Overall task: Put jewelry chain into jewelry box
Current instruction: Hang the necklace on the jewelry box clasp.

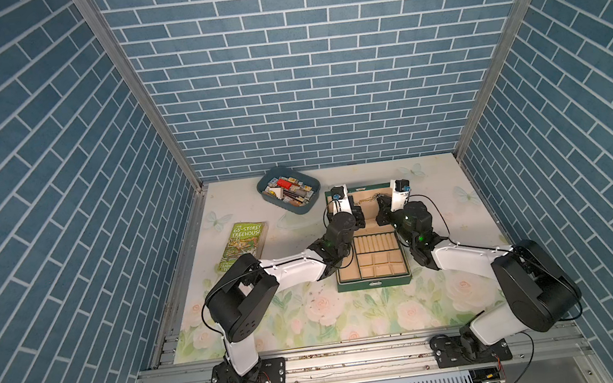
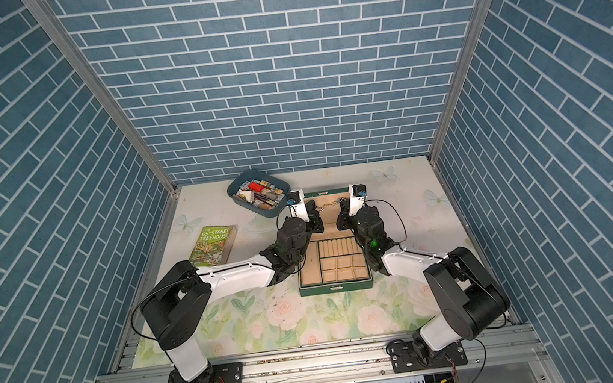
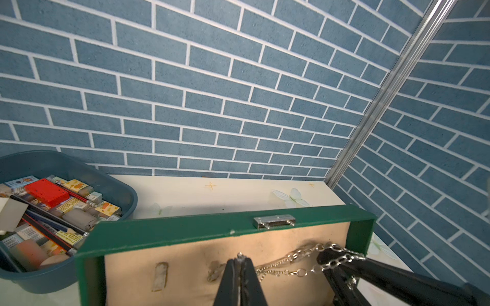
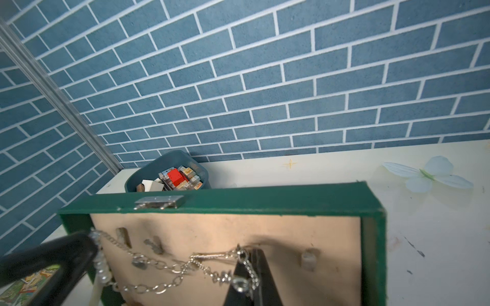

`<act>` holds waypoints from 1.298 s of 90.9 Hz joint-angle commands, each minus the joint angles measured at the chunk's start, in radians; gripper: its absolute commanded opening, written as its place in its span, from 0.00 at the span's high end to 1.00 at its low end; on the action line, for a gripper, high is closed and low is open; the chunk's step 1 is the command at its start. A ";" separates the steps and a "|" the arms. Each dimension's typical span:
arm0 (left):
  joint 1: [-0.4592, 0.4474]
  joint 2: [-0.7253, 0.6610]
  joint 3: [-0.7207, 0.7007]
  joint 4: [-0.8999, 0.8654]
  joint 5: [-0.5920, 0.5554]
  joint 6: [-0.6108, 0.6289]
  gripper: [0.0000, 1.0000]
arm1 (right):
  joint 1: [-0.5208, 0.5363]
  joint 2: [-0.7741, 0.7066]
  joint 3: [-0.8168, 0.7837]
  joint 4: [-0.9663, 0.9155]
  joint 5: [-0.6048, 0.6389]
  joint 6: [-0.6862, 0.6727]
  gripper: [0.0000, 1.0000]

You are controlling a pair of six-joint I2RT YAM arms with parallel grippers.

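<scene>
Both hands pinch the jewelry chain (image 3: 297, 265) slack across the jewelry box (image 1: 373, 271) lid lining (hooks there): left hand (image 3: 240, 261), right hand (image 4: 245, 267); lower evenly, release together.

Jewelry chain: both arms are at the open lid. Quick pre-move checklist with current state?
1. Jewelry box lid open: ok.
2. Left gripper shut on the jewelry chain: ok.
3. Right gripper shut on the chain: ok.
4. Chain strung between the grippers in front of the lid lining: ok.
5. Chain caught on a lid hook: cannot tell.
6. Tray compartments free for the drop: ok.
</scene>
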 commanded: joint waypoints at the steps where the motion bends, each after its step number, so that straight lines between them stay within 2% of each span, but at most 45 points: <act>1: -0.005 0.013 0.018 -0.004 -0.016 0.013 1.00 | -0.005 -0.029 0.024 0.061 -0.057 -0.037 1.00; 37: -0.005 0.020 0.017 -0.007 -0.015 0.009 1.00 | -0.005 -0.022 0.010 0.061 -0.113 -0.006 1.00; 65: -0.005 0.019 0.016 -0.007 -0.016 0.012 1.00 | -0.004 -0.024 -0.067 0.080 -0.092 0.021 1.00; 118: -0.005 0.001 0.003 -0.003 -0.018 0.010 1.00 | -0.004 0.032 -0.028 -0.042 -0.016 0.040 1.00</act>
